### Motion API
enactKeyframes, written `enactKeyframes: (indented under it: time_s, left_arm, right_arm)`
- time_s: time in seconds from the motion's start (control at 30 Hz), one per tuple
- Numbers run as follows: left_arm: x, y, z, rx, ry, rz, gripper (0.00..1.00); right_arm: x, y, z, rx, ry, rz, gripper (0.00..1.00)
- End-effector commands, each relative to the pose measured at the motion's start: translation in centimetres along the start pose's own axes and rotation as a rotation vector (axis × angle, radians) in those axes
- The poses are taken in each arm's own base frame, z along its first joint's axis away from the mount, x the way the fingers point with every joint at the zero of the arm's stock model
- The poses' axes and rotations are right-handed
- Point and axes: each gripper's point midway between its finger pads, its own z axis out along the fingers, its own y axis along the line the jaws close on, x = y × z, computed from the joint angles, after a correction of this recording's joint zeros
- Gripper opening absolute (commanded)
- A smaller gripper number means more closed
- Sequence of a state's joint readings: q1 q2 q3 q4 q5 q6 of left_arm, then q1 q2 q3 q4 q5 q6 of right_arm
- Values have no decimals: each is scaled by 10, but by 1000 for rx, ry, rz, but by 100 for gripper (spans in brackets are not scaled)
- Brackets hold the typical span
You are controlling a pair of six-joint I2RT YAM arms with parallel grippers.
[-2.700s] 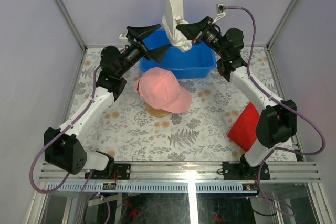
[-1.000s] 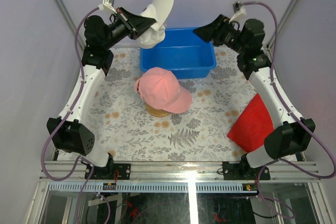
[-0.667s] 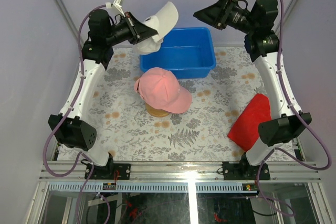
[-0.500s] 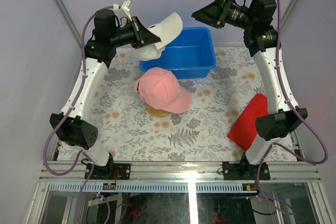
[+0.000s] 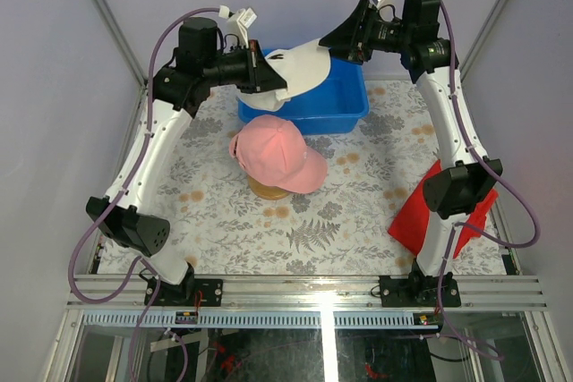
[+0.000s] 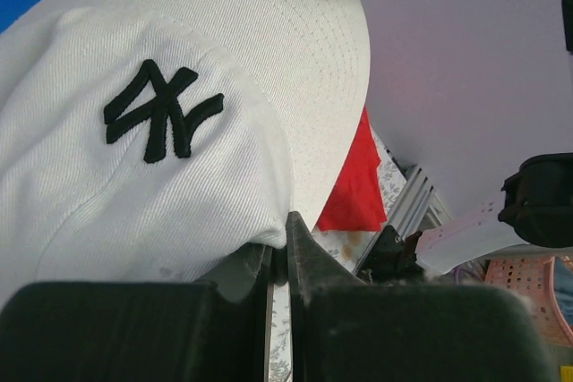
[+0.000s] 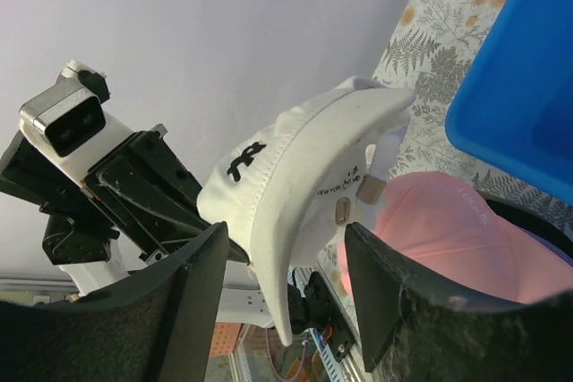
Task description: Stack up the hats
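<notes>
My left gripper point(image 5: 271, 77) is shut on the side edge of a white hat point(image 5: 300, 63) with a black logo point(image 6: 152, 114) and holds it in the air over the bin's near-left corner. The hat's brim points right, toward my right gripper point(image 5: 333, 39). That gripper point(image 7: 286, 239) is open, and the white hat's brim point(image 7: 295, 185) lies between its spread fingers point(image 7: 192, 301); I cannot tell if they touch it. A pink hat point(image 5: 279, 154) sits on a round wooden dome point(image 5: 267, 190) below. No other hats show.
A blue bin point(image 5: 345, 105) stands at the back centre, behind the pink hat. A flat red cloth point(image 5: 421, 207) lies at the right, partly under the right arm. Both arms reach high over the back of the flowered tabletop point(image 5: 313, 230).
The white hat passed from my right gripper to my left. The left arm then lowered and turned it above the bin. The right arm drew away and then came to the brim.
</notes>
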State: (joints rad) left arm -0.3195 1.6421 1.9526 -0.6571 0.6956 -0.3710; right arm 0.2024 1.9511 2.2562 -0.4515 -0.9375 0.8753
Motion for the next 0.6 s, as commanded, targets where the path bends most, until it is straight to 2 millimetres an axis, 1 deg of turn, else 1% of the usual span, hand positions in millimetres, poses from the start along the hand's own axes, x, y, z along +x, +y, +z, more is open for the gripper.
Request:
enactKeyframes:
  time_s: [0.0,0.03,0.1,0.4,0.5,0.57]
  left_arm:
    - [-11,-12,-14,-21,-33,96,0]
    - [-10,-11,-14,-25,-29,97,0]
    - [-9,-9,-12,-29,-17,99,0]
    - [-2,-20,0,-11,37,132,0]
    - [1,-23,1,-14,48,144,0]
    - [4,-23,1,-16,60,149,0]
  right_arm:
    - [5,29,-12,-53,23,-10,58]
    - [7,30,-11,-57,32,-4,54]
    - [9,28,-11,-61,46,10,51]
    - [17,18,-6,-54,87,59,49]
    - [18,18,-3,-58,94,66,44]
    - [19,18,-1,-62,101,72,37]
